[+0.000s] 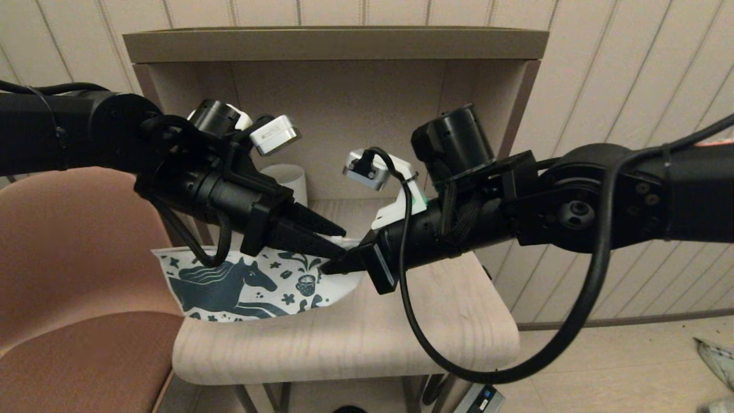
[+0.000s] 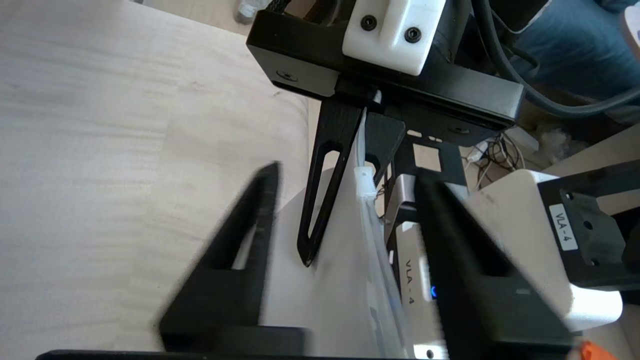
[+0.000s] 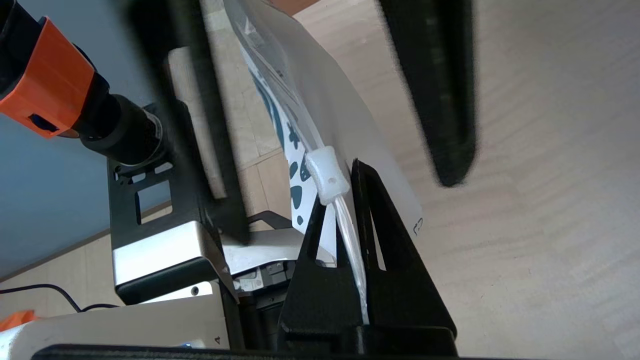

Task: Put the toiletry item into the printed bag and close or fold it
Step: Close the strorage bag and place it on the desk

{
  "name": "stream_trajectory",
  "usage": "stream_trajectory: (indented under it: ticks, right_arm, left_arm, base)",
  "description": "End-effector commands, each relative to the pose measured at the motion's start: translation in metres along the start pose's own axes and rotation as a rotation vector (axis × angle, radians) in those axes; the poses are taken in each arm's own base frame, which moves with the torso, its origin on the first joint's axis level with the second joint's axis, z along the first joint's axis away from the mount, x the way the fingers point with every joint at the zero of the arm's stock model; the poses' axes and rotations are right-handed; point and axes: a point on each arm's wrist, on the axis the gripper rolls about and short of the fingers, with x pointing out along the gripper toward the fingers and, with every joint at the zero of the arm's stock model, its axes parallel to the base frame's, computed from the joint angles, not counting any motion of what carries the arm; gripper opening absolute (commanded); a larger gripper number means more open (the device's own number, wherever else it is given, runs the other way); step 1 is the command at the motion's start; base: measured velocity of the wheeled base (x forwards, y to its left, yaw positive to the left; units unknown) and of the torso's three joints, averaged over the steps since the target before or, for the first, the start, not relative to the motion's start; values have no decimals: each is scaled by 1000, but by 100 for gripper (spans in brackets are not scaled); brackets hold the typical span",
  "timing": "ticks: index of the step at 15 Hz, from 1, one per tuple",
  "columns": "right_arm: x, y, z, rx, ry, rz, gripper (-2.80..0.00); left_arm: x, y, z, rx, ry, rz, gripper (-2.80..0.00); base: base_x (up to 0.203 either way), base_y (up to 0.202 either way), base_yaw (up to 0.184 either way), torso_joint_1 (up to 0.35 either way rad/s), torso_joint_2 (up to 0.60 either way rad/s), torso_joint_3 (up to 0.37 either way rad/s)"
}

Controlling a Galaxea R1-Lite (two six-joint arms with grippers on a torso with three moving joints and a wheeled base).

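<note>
The printed bag [image 1: 229,287], white with a dark teal horse and flowers, hangs at the table's left front, its left part past the edge. My right gripper [image 1: 330,267] is shut on the bag's right top corner. In the right wrist view its fingers [image 3: 340,190] pinch the zipper strip just behind the white slider [image 3: 327,175]. My left gripper [image 1: 338,241] is open, one finger on each side of the bag's top edge [image 2: 330,300] close to the slider [image 2: 364,182]. No toiletry item is in view.
A white ribbed mug [image 1: 287,180] stands behind my left gripper at the back of the light wooden table [image 1: 401,332]. A brown shelf top [image 1: 344,46] overhangs the back. A pink chair [image 1: 74,275] is at the left.
</note>
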Motion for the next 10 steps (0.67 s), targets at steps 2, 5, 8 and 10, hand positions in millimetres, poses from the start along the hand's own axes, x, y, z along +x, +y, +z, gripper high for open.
stream_trajectory:
  ticks: [2, 5, 8, 10]
  right_arm:
    - [-1, 1, 0, -3, -1, 2, -280]
    - [0, 0, 0, -3, -1, 2, -280]
    - [0, 0, 0, -3, -2, -1, -280]
    - [1, -3, -1, -10, -15, -11, -280]
  left_arm:
    - [0, 0, 0, 2, -3, -5, -280]
    - [1, 1, 0, 4, -3, -6, -280]
    - [2, 3, -2, 0, 0, -9, -280]
    - [2, 4, -5, -6, 4, -9, -280]
  base:
    - [0, 0, 0, 0, 0, 0]
    - [0, 0, 0, 0, 0, 0]
    - [0, 0, 0, 0, 0, 0]
    - [0, 0, 0, 0, 0, 0]
